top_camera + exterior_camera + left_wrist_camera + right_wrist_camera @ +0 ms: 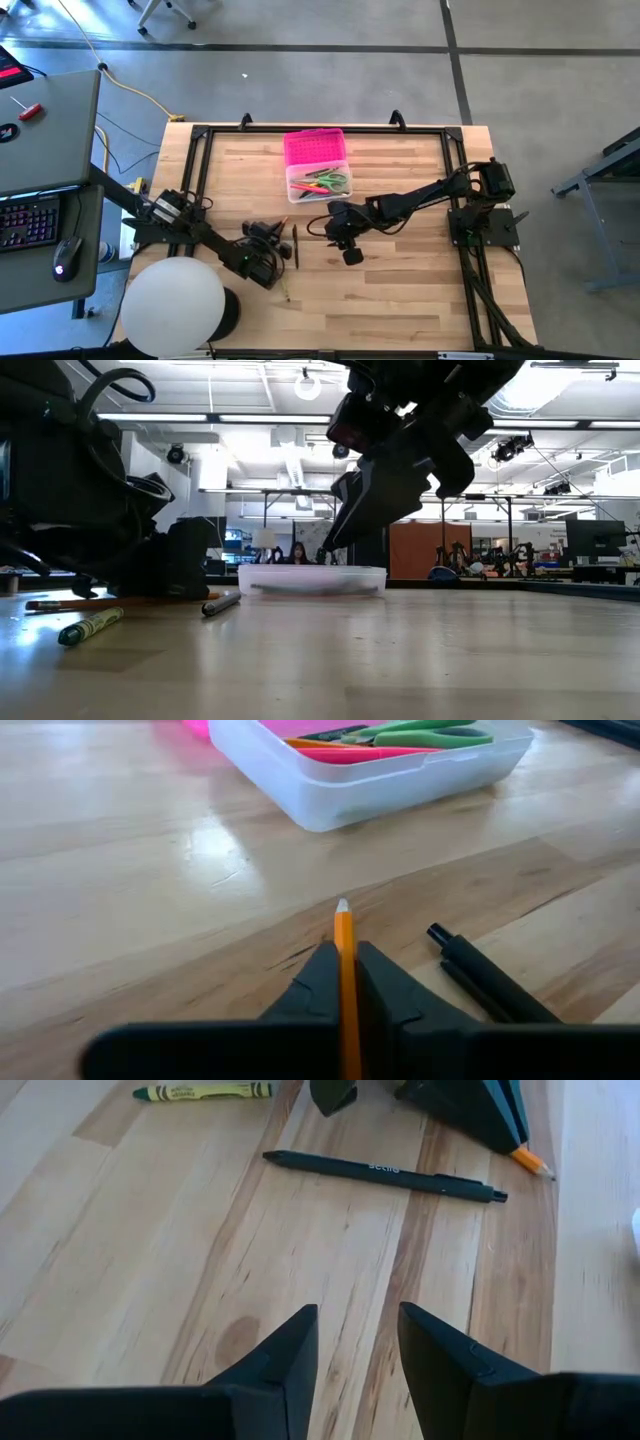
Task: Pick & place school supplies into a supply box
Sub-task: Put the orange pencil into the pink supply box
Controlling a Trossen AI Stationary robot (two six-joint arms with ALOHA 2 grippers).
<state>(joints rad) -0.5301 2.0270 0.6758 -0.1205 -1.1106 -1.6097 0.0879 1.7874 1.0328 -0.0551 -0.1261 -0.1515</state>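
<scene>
Desk (400, 290): light wood, black frame round the edge. Box (318, 182): clear base with the pink lid (315, 147) swung open flat behind it, sits at the far middle of the desk, ahead of both sets of fingers; inside are green scissors (425, 734) plus a pink and an orange pen lying flat. Left gripper (268, 232): low at the desk, fingers (385, 985) clamped together on an orange pencil (345, 975), which runs between them with its tip sticking out forward toward the box, clear of the box wall. Right gripper (351, 256): raised off the desk just right of the left one, fingers (285, 1355) apart, nothing between them, only bare wood below. Black pen (385, 1175): flat on the desk between the two grippers, just beside the left fingers and just ahead of the right fingers, touching neither. Green crayon (203, 1092): flat on the desk beyond the pen as seen from the right fingers, on the near side of the left fingers, well apart from the box. In the low view, crayon (90, 626) and pen (221, 603) both lie in front of the box base (312, 579).
</scene>
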